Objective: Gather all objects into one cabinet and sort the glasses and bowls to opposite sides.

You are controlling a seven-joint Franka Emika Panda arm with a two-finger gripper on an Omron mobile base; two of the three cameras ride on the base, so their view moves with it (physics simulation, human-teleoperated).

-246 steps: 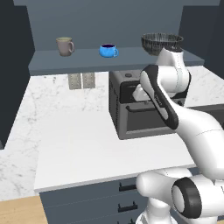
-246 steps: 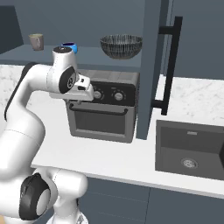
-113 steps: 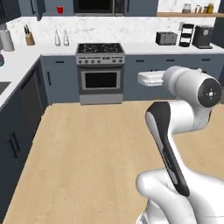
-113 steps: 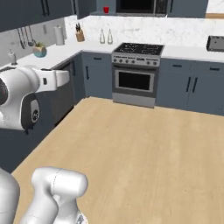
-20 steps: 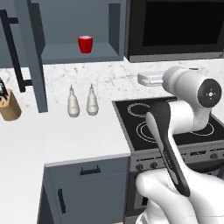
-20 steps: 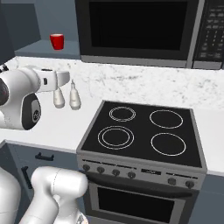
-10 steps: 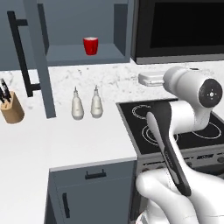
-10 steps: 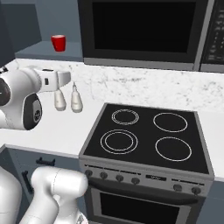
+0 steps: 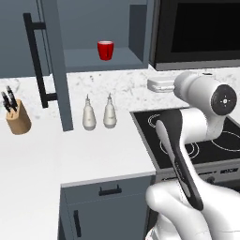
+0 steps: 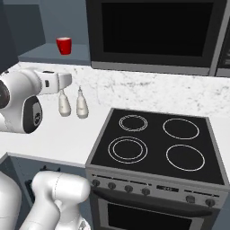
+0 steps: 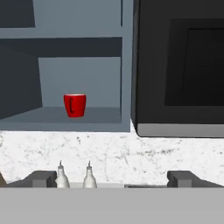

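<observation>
Mug (image 11: 75,105) in glossy red sits on the open cabinet (image 9: 101,58) shelf left of the microwave (image 10: 155,33). We judge it light, rigid, slippery; grip its rim. Gripper (image 11: 114,178) fingers stand apart.

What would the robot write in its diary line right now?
phase: facing open cabinet | red cup: alone on cabinet shelf, upright | hand: open, empty, away from cup | counter: two bottles, knife block
</observation>
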